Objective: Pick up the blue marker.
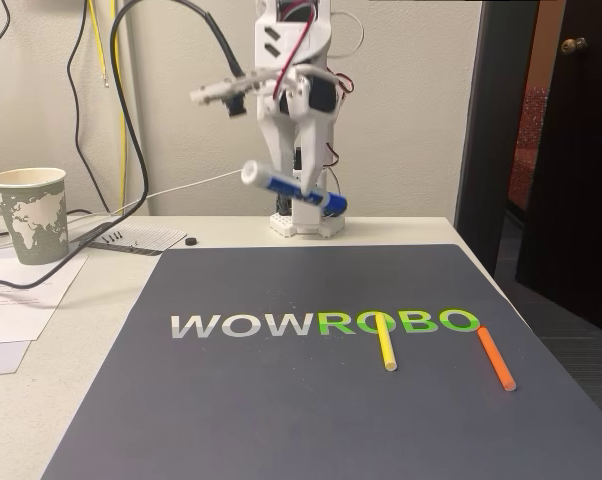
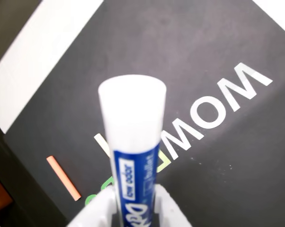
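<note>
My gripper (image 1: 308, 190) is clamped on the blue marker (image 1: 293, 189), its white jaws pinching the barrel toward the capped end, and in the wrist view I see the same hold from above: the gripper (image 2: 133, 208) at the bottom edge, the blue marker (image 2: 133, 151) running up out of it with its white butt end nearest the lens and the blue label reading along the barrel. In the fixed view the marker hangs in the air well above the dark mat (image 1: 281, 400), tilted, white end up to the left and blue cap down to the right, in front of the arm's base. I judge the pick done: the marker is off the surface and touching nothing but the jaws, so all that is left, if anything, is to keep it steady. The arm stands almost upright near the back of the table, forearm folded down so the gripper points at the mat. Further out, the thin yellow stick (image 1: 385, 344) and the thin orange stick (image 1: 496, 359) lie untouched on the mat by the green letters of the logo, well apart from the gripper, and a paper cup (image 1: 31, 213) sits at the left on the table (image 1: 71, 340) beside loose papers and cables.
</note>
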Controlling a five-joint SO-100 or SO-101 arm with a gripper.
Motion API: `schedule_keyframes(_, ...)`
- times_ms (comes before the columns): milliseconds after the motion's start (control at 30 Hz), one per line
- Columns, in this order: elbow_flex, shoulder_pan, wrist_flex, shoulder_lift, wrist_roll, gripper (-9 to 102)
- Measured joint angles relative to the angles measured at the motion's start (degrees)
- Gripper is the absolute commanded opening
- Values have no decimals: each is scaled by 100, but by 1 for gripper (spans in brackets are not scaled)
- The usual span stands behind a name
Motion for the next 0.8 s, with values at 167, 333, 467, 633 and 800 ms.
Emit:
schedule_keyframes(167, 0, 0, 0, 255, 35, 0)
schedule_keyframes(333, 0, 0, 0, 457, 220, 0)
schedule_keyframes(467, 0, 0, 0, 492, 360, 0)
schedule_keyframes(633, 0, 0, 0, 492, 422, 0)
schedule_keyframes(800, 0, 0, 0, 492, 448, 0)
